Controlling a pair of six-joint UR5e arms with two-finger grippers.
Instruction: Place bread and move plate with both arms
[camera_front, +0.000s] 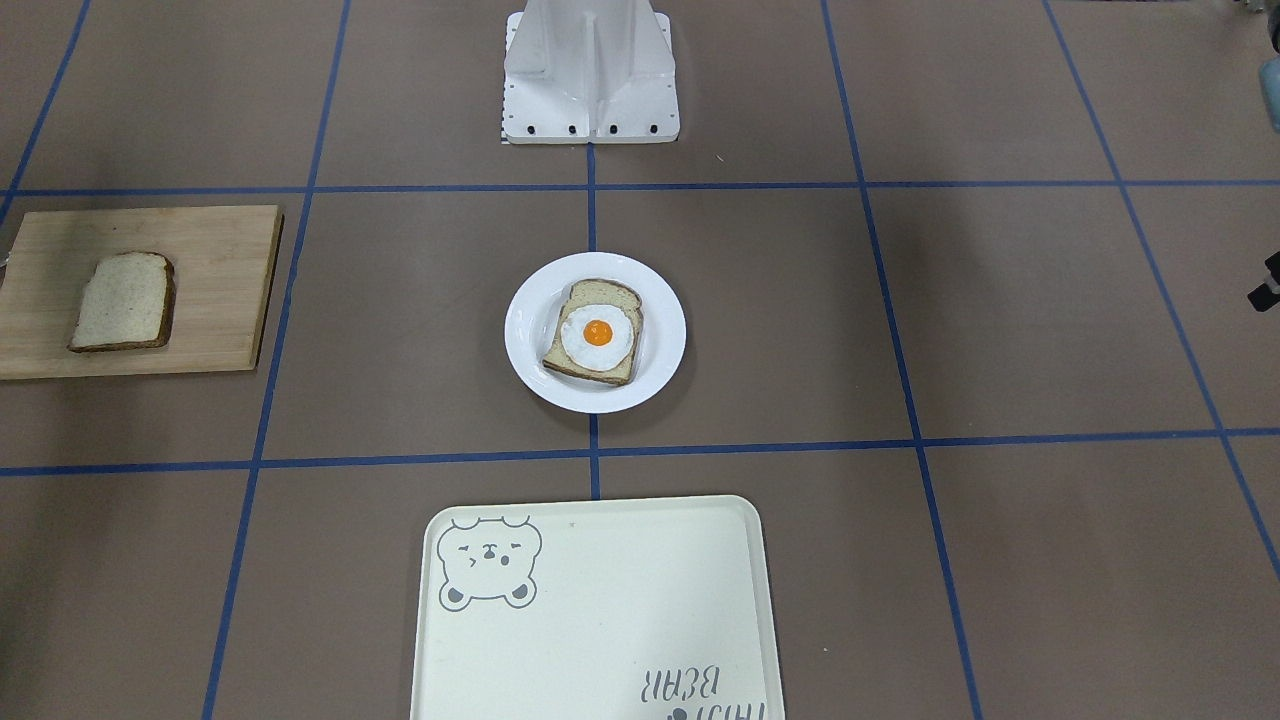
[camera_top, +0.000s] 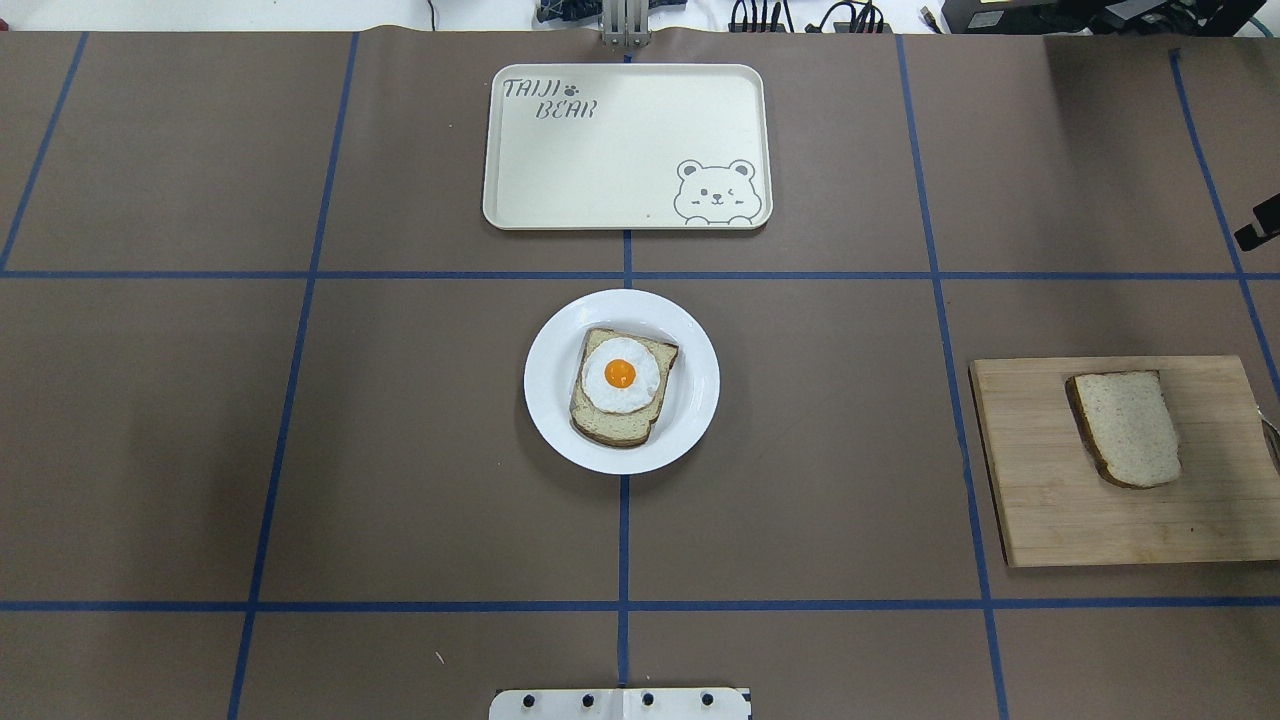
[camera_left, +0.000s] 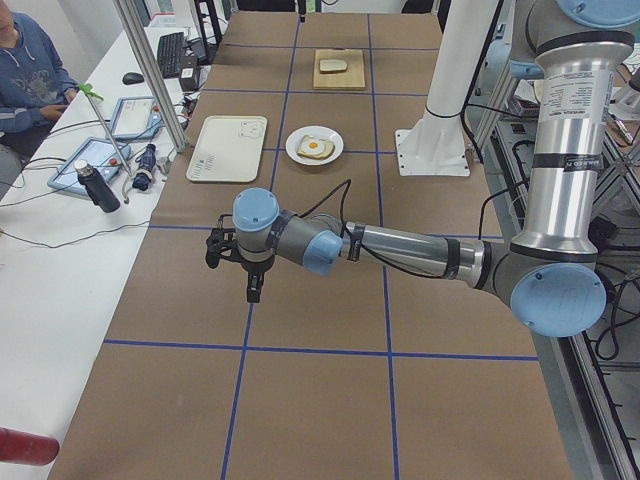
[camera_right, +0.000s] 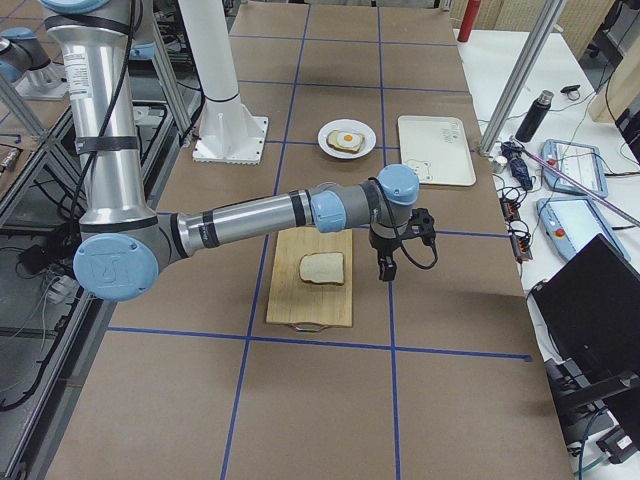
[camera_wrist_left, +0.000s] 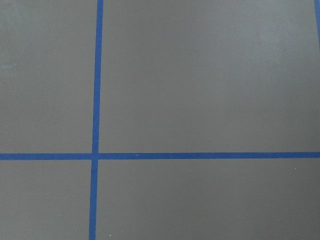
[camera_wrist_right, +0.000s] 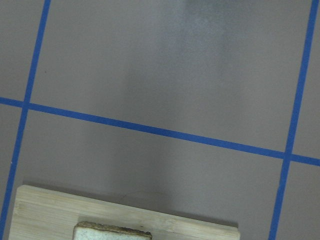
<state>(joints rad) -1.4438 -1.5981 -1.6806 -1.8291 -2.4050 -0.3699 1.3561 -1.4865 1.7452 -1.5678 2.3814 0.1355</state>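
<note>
The plain bread (camera_front: 125, 300) lies on a wooden cutting board (camera_front: 220, 290) at the table's right end; it also shows in the overhead view (camera_top: 1128, 428). The white plate (camera_front: 525, 335) sits at the table's middle and carries an egg-topped slice (camera_front: 597, 335). My right gripper (camera_right: 385, 268) hangs above the table just beyond the board's far edge, beside the bread. My left gripper (camera_left: 253, 288) hangs over bare table far to the plate's left. I cannot tell whether either is open or shut. Neither touches anything.
A cream bear tray (camera_top: 620, 150) lies beyond the plate, on the far side of the table. The white stand (camera_front: 590, 70) is at the robot's base. An operator and tablets are at a side desk (camera_left: 60, 160).
</note>
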